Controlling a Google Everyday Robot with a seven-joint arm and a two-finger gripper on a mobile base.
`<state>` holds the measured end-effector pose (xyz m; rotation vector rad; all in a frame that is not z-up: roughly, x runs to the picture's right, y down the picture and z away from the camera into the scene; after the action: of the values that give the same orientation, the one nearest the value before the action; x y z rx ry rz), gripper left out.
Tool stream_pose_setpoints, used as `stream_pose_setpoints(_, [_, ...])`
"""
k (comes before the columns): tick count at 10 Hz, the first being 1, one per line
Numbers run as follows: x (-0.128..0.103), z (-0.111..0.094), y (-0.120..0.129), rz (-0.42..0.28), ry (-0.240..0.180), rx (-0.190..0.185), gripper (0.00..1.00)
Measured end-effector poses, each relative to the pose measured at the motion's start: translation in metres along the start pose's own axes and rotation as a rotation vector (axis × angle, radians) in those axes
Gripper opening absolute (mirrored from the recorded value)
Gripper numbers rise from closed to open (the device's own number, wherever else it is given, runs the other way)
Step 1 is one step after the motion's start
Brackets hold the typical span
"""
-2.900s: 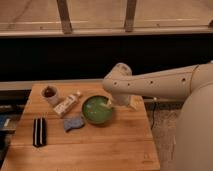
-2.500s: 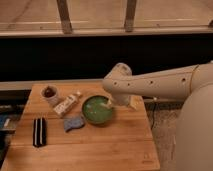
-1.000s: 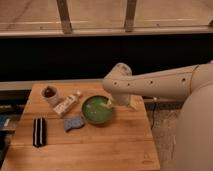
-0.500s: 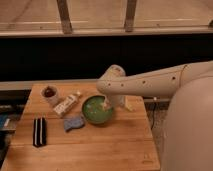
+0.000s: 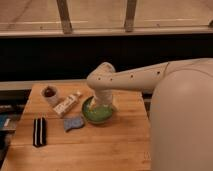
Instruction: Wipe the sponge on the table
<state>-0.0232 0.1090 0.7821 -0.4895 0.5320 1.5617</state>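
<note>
The blue-grey sponge (image 5: pixel 74 123) lies flat on the wooden table (image 5: pixel 100 150), left of centre and just left of a green bowl (image 5: pixel 97 114). The white arm reaches in from the right, bends at its elbow and points down. Its gripper (image 5: pixel 102 105) hangs over the green bowl, to the right of the sponge and a little behind it. The gripper is apart from the sponge, and the arm's lower end hides part of the bowl.
A white tube (image 5: pixel 67 104) lies slanted behind the sponge. A small white cup (image 5: pixel 50 94) with dark contents stands at the back left. A black-and-white striped oblong (image 5: pixel 39 131) lies near the left edge. A dark wall and window frame run behind the table.
The arm has swung left over the last second. Its elbow and lower end now stand over the green bowl, closer to the sponge. The objects on the table have not moved.
</note>
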Motion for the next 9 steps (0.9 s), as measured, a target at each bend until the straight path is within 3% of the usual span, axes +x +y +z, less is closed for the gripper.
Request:
stream_pose_setpoints(3, [0.013, -0.009, 0.055, -0.066, 0.028, -0.091, 0.80])
stream_pose_setpoints(8, [0.013, -0.008, 0.051, -0.065, 0.029, -0.082, 0.80])
stream_pose_setpoints(9, [0.013, -0.009, 0.050, -0.081, 0.019, -0.066, 0.80])
